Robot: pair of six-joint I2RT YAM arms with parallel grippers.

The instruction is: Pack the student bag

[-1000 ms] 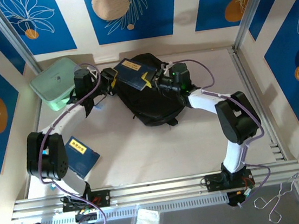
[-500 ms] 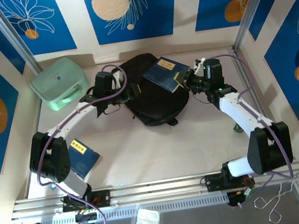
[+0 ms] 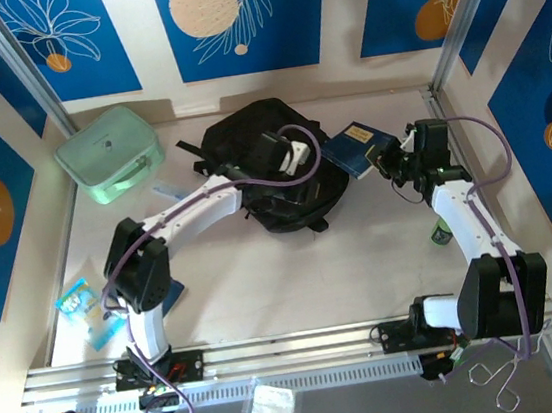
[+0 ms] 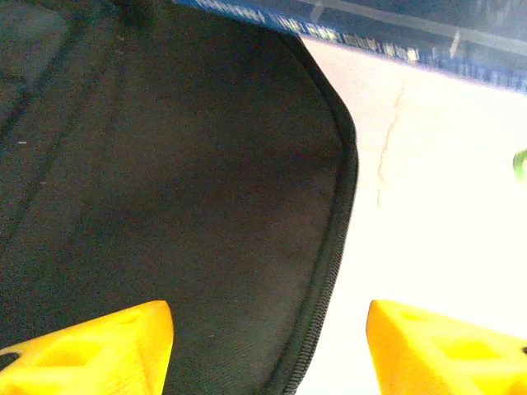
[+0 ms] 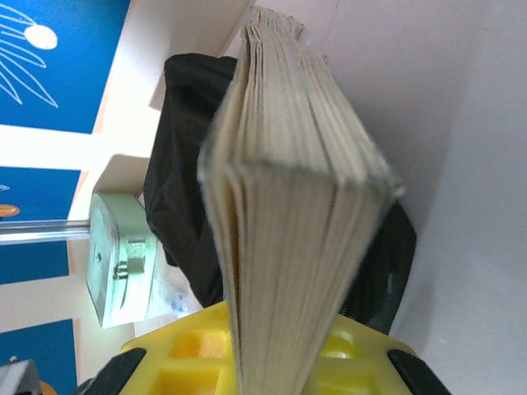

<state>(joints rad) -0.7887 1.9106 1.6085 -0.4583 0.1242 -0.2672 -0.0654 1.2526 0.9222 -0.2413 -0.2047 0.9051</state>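
Note:
The student bag (image 3: pixel 247 134), a black soft backpack, lies at the back middle of the table. My left gripper (image 3: pixel 300 158) hovers over its right side. In the left wrist view this gripper (image 4: pixel 276 350) is open, its yellow fingertips (image 4: pixel 107 346) straddling the bag's zip edge (image 4: pixel 329 263) with nothing held. My right gripper (image 3: pixel 389 160) is shut on a blue book (image 3: pixel 360 148), held in the air just right of the bag. The right wrist view shows the book's page edge (image 5: pixel 288 206) clamped in the right gripper (image 5: pixel 280 354), with the bag (image 5: pixel 185 189) behind it.
A mint-green case (image 3: pixel 108 152) stands at the back left. Light blue packets (image 3: pixel 85 308) and a second blue book (image 3: pixel 173 292) lie near the left arm's base. A small green thing (image 3: pixel 441 237) sits by the right arm. The walls stand close on three sides.
My left arm has swung right across the bag and its jaws have opened wider. My right arm has carried the blue book off the bag's top toward the right wall.

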